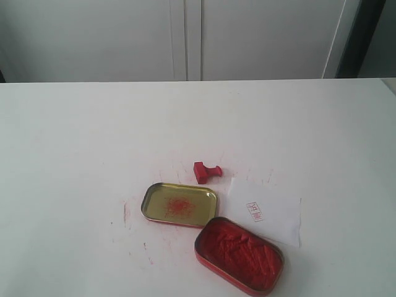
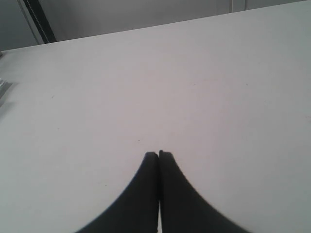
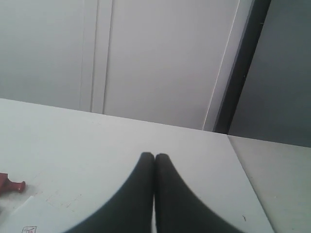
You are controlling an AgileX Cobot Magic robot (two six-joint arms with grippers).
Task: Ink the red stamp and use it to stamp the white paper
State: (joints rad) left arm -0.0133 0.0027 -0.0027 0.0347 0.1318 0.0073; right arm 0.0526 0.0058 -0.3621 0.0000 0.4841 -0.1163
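The small red stamp [image 1: 206, 171] lies on its side on the white table, just behind the white paper [image 1: 267, 210]. That paper carries a red square imprint [image 1: 254, 211]. In the right wrist view the stamp's handle [image 3: 10, 184] pokes in at the edge, with the paper's corner and imprint [image 3: 29, 228] below it. Neither arm appears in the exterior view. My left gripper [image 2: 159, 154] is shut and empty over bare table. My right gripper [image 3: 154, 156] is also shut on nothing, away from the stamp.
An open red tin of red ink paste [image 1: 240, 254] sits at the front, its gold-lined lid [image 1: 179, 204] beside it with a red smear inside. Red ink marks [image 1: 125, 213] stain the table left of the lid. White cabinet doors [image 1: 185, 37] stand behind.
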